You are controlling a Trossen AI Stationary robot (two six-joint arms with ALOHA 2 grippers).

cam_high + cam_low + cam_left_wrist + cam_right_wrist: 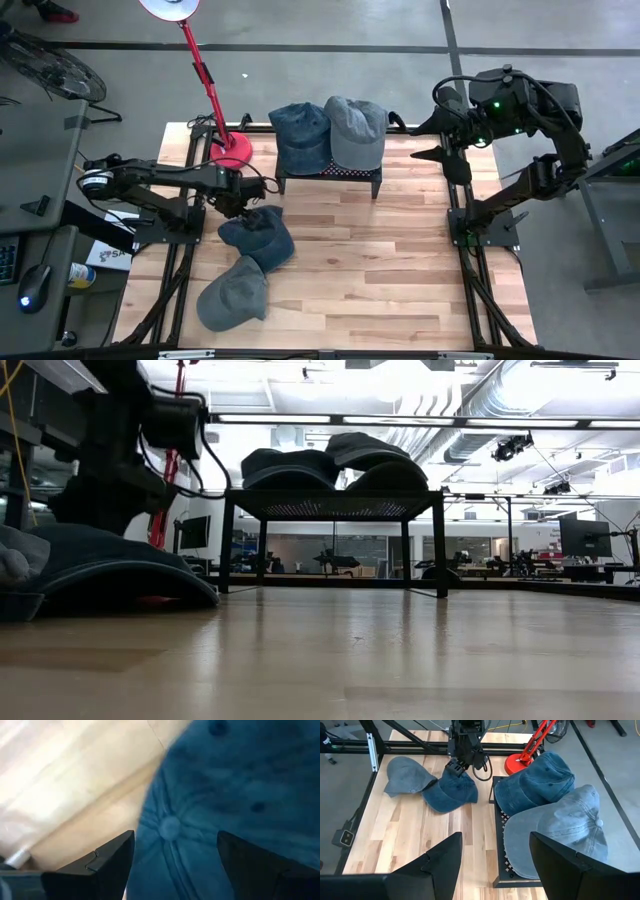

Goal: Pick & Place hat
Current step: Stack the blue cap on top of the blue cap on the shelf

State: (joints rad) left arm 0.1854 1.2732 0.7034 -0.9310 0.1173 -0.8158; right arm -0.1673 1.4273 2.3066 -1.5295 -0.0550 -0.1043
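A dark blue cap (258, 237) lies crown up on the table, and a grey-blue cap (232, 293) rests against its near side. My left gripper (236, 205) is open over the dark cap's far left part. In the left wrist view (172, 865) its fingers stand on either side of the crown button (170, 826). A black rack (330, 178) carries another dark blue cap (301, 135) and a light grey cap (355, 130). My right gripper (495, 865) is open and raised at the table's far right, beside the rack.
A red desk lamp (230, 150) stands on the table's far left, just behind my left gripper. The rack stands on four legs at the far middle (335, 505). Bare wood lies on the table's near and right parts (400, 270).
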